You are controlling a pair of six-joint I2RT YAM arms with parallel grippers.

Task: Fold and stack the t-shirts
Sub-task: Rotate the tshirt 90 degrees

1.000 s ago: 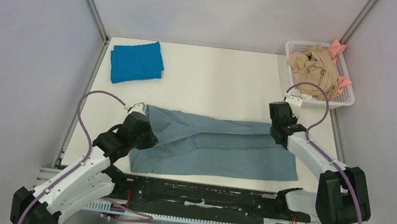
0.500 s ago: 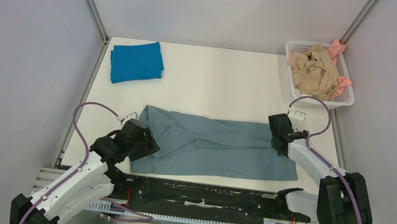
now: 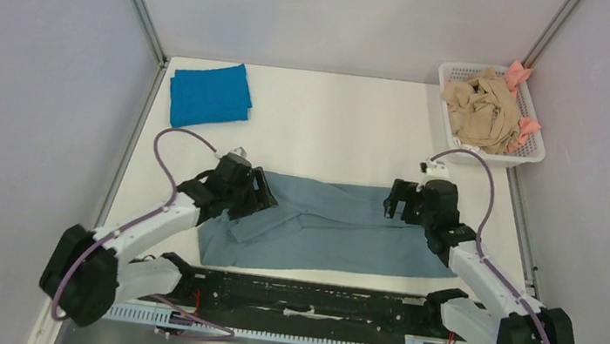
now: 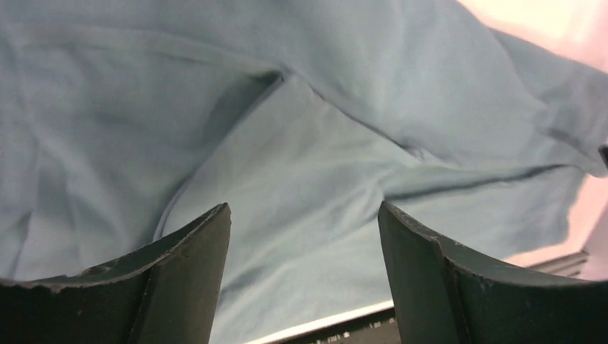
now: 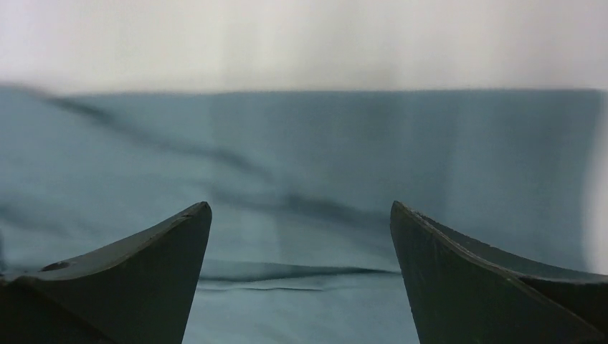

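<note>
The large grey-blue t-shirt (image 3: 338, 229) lies folded into a long band across the near part of the table. My left gripper (image 3: 262, 191) hovers over its left end, open, with only cloth (image 4: 323, 107) showing between the dark fingers (image 4: 186, 272). My right gripper (image 3: 397, 203) is over the right end, also open and holding nothing. In the right wrist view (image 5: 300, 206) the creased shirt (image 5: 308, 143) lies below its jaws. A bright blue t-shirt (image 3: 210, 95) lies folded at the far left. Beige (image 3: 481, 106) and pink (image 3: 525, 126) shirts lie crumpled in a basket.
The white plastic basket (image 3: 459, 66) stands at the far right corner. Grey walls with metal posts close in the table on three sides. A black rail (image 3: 312, 300) runs along the near edge between the arm bases.
Both grippers have gone from shut to open and let go of the grey-blue shirt. Both arms turned inward over it, the left moving away from the near edge.
</note>
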